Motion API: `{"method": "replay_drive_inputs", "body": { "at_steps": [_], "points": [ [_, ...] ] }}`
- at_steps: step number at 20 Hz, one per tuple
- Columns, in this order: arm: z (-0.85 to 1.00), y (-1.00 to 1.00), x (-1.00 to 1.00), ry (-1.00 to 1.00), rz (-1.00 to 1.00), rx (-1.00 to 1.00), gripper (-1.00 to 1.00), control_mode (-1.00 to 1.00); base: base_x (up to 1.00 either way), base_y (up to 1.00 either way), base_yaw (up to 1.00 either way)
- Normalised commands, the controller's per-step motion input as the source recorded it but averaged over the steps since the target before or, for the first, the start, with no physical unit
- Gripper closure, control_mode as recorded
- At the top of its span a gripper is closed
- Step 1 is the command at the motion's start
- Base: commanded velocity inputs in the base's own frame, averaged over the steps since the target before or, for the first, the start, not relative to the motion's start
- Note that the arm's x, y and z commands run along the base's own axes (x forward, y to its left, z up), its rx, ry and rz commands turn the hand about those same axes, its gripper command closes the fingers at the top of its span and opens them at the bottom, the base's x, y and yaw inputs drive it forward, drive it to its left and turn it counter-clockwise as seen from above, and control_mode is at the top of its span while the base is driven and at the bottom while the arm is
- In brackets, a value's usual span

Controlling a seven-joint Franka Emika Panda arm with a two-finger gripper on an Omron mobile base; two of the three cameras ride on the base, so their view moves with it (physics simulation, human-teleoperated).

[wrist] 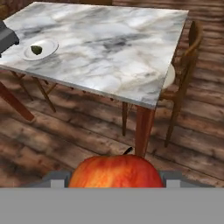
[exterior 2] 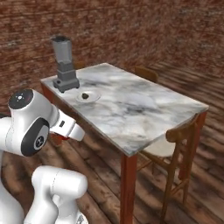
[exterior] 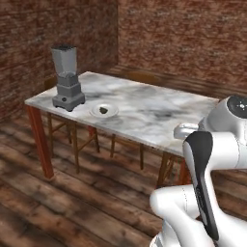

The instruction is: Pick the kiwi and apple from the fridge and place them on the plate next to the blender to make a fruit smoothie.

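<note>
Hand (wrist: 116, 181) pinching the apple (wrist: 116, 171), with the plate (wrist: 48, 51) holding the kiwi (wrist: 36, 50) far ahead and to its left on the desk (wrist: 113, 48).

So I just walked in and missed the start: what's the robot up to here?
The gripper is shut on a red apple, held out in front of the marble table, above the wooden floor. On the table, the kiwi already lies on the white plate beside the blender. The apple is not yet on the plate, so that is probably where it goes next.
</note>
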Motion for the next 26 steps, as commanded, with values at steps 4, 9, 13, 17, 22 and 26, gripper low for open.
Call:
{"method": "replay_drive_inputs", "body": {
  "at_steps": [4, 9, 13, 17, 22, 26],
  "points": [
    [0.00, 0.00, 0.00, 0.00, 0.00, 0.00, 1.00, 1.00, 0.99, 1.00, -0.08],
    [0.00, 0.00, 0.00, 0.00, 0.00, 0.00, 1.00, 1.00, 0.97, 0.98, -0.12],
    [0.00, 0.00, 0.00, 0.00, 0.00, 0.00, 1.00, 1.00, 0.95, 0.69, -0.22],
    [0.00, 0.00, 0.00, 0.00, 0.00, 0.00, 1.00, 1.00, 0.67, 0.67, -0.28],
    [0.00, 0.00, 0.00, 0.00, 0.00, 0.00, 1.00, 1.00, 0.70, 0.26, -0.33],
    [0.00, 0.00, 0.00, 0.00, 0.00, 0.00, 1.00, 1.00, 0.64, -0.21, -0.26]
  ]
}}
